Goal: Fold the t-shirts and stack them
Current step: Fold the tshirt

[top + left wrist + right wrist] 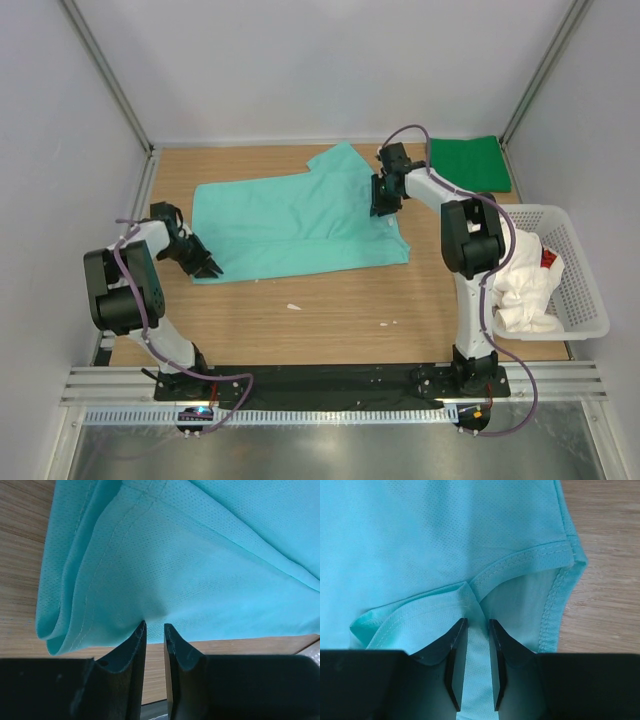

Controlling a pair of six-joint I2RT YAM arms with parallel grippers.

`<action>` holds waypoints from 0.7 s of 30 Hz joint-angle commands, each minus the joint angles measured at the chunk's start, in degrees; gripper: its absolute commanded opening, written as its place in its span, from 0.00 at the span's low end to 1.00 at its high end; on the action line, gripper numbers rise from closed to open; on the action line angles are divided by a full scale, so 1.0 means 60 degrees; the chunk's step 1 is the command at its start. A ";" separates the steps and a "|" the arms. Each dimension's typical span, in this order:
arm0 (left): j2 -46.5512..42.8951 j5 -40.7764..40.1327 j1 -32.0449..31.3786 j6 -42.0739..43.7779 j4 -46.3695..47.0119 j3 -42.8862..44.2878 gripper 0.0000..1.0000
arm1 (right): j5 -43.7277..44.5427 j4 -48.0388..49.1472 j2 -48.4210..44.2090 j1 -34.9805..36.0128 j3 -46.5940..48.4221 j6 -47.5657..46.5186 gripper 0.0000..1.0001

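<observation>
— While taking hold of the mint-teal t-shirt [290, 225] spread across the desk [330, 300], grips where?
— At the stitched right-hand end: right tool [478, 621] closing on a fabric fold. Left tool [154, 625] nearly together at the hem corner; cannot tell whether pinching.
— Why opposite ends?
— Probably to pull it flat for folding. Beyond: dark green t-shirt [468, 163] folded far right, white t-shirt [525, 290] heaped in the basket [585, 270].
</observation>
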 commanded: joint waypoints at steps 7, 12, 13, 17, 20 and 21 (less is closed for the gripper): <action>0.0306 -0.0477 -0.0001 -0.0099 0.0159 -0.0067 0.19 | 0.0124 0.0080 0.0109 0.0009 0.0668 0.0073 0.12; 0.0673 -0.0888 -0.0001 -0.0348 0.0071 -0.0081 0.13 | 0.0316 -0.0374 -0.0243 0.0024 0.1020 0.0249 0.02; 0.0688 -0.0888 0.0013 -0.0349 0.0056 -0.0110 0.13 | 0.0229 -0.0389 -0.0316 0.0053 0.1021 0.0293 0.01; 0.0703 -0.0976 0.0014 -0.0320 0.0129 -0.0155 0.13 | 0.0140 -0.0419 -0.0550 0.0228 0.0991 0.0455 0.01; 0.0746 -0.1049 -0.0001 -0.0320 0.0086 -0.0111 0.13 | 0.0126 -0.0404 -0.0668 0.0287 0.0991 0.0528 0.01; 0.0790 -0.1078 -0.0001 -0.0320 0.0071 -0.0096 0.13 | 0.0169 -0.0259 -0.0682 0.0287 0.0991 0.0542 0.01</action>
